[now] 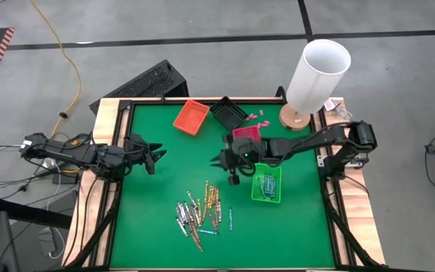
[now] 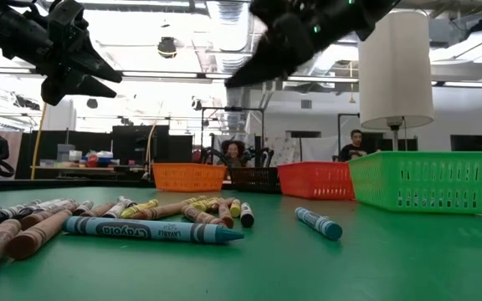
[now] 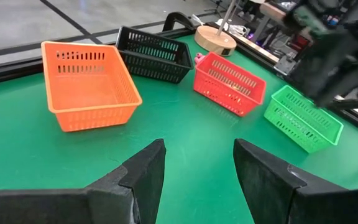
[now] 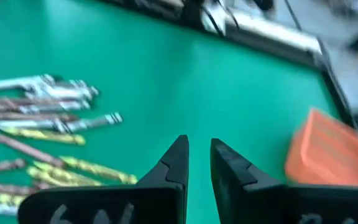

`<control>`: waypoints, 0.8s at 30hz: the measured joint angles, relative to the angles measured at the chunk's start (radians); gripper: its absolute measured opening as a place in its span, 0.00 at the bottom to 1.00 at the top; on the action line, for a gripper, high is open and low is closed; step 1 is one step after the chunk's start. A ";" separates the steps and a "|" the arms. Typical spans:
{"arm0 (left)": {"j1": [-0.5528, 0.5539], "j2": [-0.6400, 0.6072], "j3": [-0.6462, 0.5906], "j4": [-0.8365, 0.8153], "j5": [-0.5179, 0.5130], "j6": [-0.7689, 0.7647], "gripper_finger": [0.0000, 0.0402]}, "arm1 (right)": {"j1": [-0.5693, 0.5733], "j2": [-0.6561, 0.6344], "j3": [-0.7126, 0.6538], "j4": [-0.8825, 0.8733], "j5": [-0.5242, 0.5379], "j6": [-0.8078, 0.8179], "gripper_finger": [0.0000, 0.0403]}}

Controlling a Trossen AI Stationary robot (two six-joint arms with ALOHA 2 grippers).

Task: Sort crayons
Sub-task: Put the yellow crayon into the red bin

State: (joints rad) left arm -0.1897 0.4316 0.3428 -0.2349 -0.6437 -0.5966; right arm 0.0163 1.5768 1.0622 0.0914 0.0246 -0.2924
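Green table (image 1: 165,227), crayons (image 1: 198,211), left hand (image 3: 197,171) open, right hand (image 4: 196,158) nearly closed, empty.

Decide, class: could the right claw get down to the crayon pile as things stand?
Probably yes. The right claw hangs empty, slightly open, just above and beside the crayon pile, with only bare green mat between them.

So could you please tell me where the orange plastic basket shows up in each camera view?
High view: orange plastic basket near the table's far edge, left of the black basket.
Low view: centre-left background, black basket beside it.
Left wrist view: upper left, black basket adjacent.
Right wrist view: right edge; black basket not visible.
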 joint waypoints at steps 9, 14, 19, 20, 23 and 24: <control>0.000 0.000 0.000 0.001 0.000 0.010 0.45 | 0.023 0.000 0.002 0.104 -0.123 -0.005 0.15; 0.000 0.000 0.000 0.001 0.000 0.009 0.45 | 0.024 0.023 0.010 0.151 -0.132 0.012 0.15; 0.000 0.000 0.000 0.000 0.001 0.009 0.45 | 0.044 0.126 0.093 0.140 -0.133 0.001 0.15; 0.000 0.000 0.000 0.000 0.001 0.009 0.45 | 0.050 0.153 0.117 0.107 -0.133 -0.013 0.15; 0.000 0.000 0.000 -0.001 0.003 0.012 0.45 | 0.058 0.231 0.214 -0.050 -0.132 -0.086 0.15; 0.000 0.000 0.000 -0.001 0.003 0.014 0.45 | 0.059 0.252 0.247 -0.125 -0.133 -0.102 0.15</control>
State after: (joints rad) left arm -0.1898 0.4320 0.3424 -0.2359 -0.6407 -0.5830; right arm 0.0748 1.8285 1.3097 -0.0337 -0.1086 -0.3948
